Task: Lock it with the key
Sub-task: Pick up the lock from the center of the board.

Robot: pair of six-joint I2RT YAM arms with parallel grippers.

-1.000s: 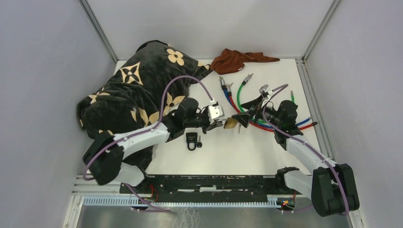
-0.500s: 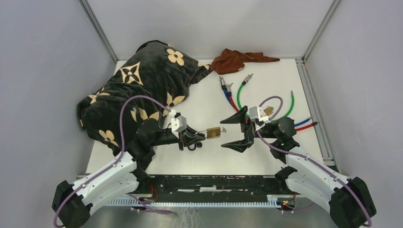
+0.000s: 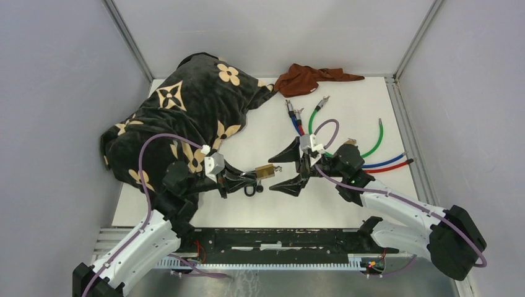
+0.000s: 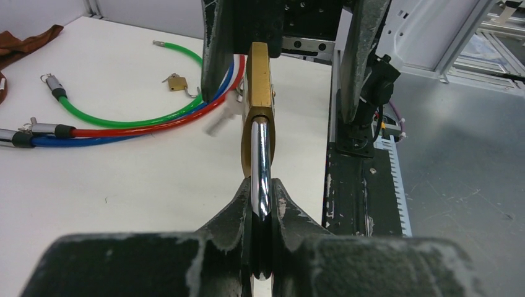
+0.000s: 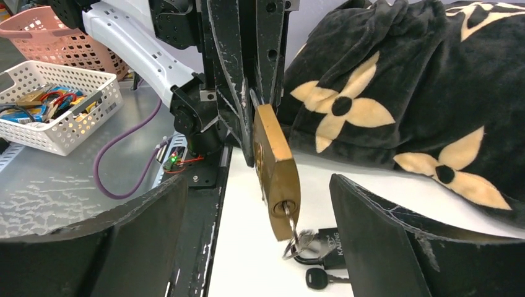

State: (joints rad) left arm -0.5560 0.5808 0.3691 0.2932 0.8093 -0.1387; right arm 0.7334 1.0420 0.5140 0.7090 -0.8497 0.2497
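A brass padlock [image 3: 266, 171] hangs level above the table, and my left gripper [image 3: 251, 179] is shut on its steel shackle [image 4: 262, 161]. The brass body [image 4: 260, 80] points away from the left wrist camera. A key [image 5: 289, 216] sits in the keyhole at the lock's end, with a key ring [image 5: 297, 244] dangling from it. My right gripper [image 3: 273, 174] is open. Its two fingers [image 5: 377, 235] stand wide apart on either side of the lock's key end [image 5: 275, 167] without touching it.
A black padlock [image 3: 250, 189] and a black key [image 3: 260, 187] lie on the table under the brass one. A flowered black blanket [image 3: 186, 111] covers the left. Coloured cables [image 3: 371, 148], a small brass lock [image 3: 351, 143] and a brown cloth [image 3: 309, 77] lie to the right and at the back.
My left gripper has carried the brass padlock left and toward the near edge. The right gripper has followed it and now straddles the key end.
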